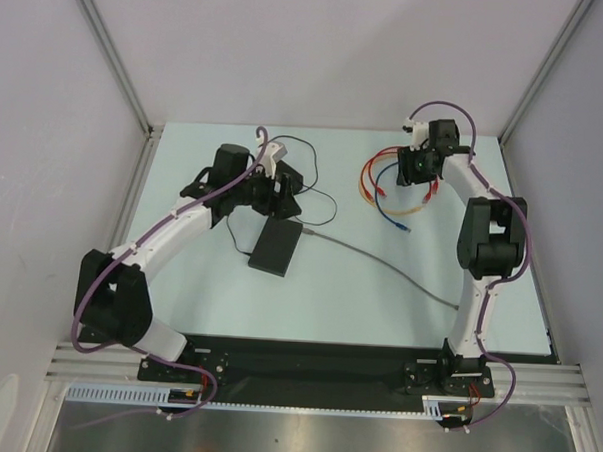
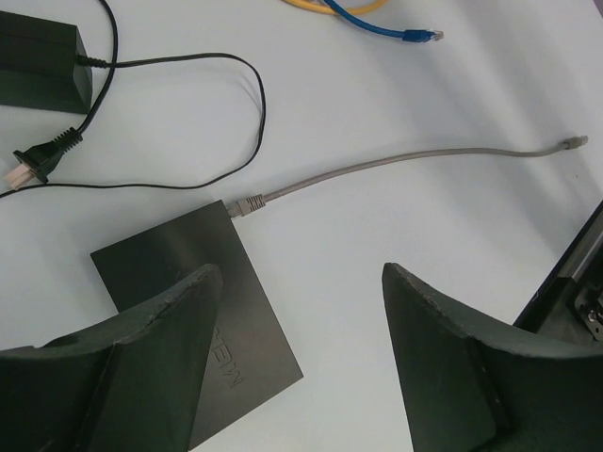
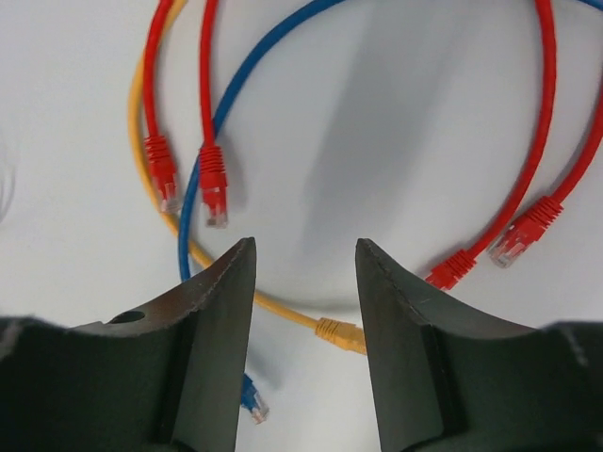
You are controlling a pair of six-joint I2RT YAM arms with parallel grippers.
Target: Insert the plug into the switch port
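Note:
The flat black switch box [image 1: 276, 247] lies left of centre; it also shows in the left wrist view [image 2: 179, 273]. A grey cable [image 2: 396, 162] runs from it; one grey plug [image 2: 247, 204] meets the box's far edge near a corner, and I cannot tell whether it is seated. The port itself is hidden. The cable's other plug [image 2: 572, 142] lies free on the table. My left gripper [image 2: 301, 273] is open and empty above the box's right edge. My right gripper [image 3: 304, 245] is open and empty above a yellow plug [image 3: 339, 332].
A black power adapter [image 2: 38, 66] with thin cord and mains plug [image 2: 38, 162] lies beyond the box. Red [image 3: 213, 179], blue [image 3: 252, 400] and yellow patch cables are piled at the back right [image 1: 393, 195]. Enclosure walls border the table.

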